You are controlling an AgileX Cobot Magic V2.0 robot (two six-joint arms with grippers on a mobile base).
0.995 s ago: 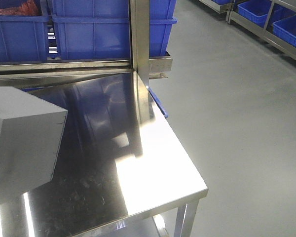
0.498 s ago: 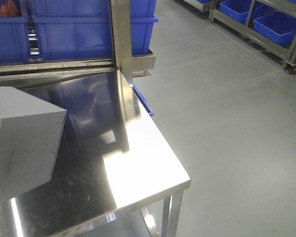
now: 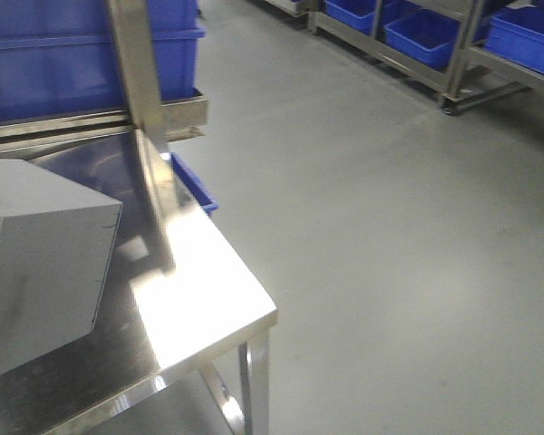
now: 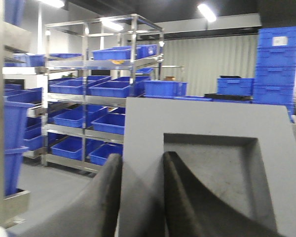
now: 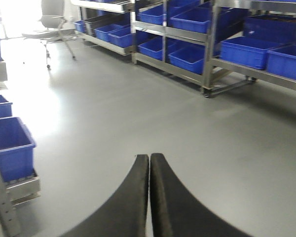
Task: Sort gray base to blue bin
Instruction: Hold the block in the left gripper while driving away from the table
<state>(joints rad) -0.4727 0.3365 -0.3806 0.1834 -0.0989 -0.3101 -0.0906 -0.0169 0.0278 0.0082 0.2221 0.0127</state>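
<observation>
At the far left of the front view the gray block (image 3: 36, 263) fills the near corner, in front of the left part of the steel table (image 3: 199, 299); its left end is cut off by the frame, so its long axis cannot be told, nor whether it touches the tabletop. Its flat top faces up, and one upright corner edge points right, toward the table's bare corner. Behind it stand stacked blue bins (image 3: 54, 63), then an upright steel post (image 3: 140, 72). The rim of another bin (image 3: 195, 186) peeks out beside the table's right edge.

In the left wrist view the block's face with the dark square recess (image 4: 212, 168) is turned toward the camera. The left gripper (image 4: 140, 197) clamps the wall left of that recess, one finger (image 4: 106, 197) outside, the other inside.

The right gripper (image 5: 149, 192) hangs over the gray floor (image 5: 138, 108), its two fingers pressed together with nothing between them.
</observation>
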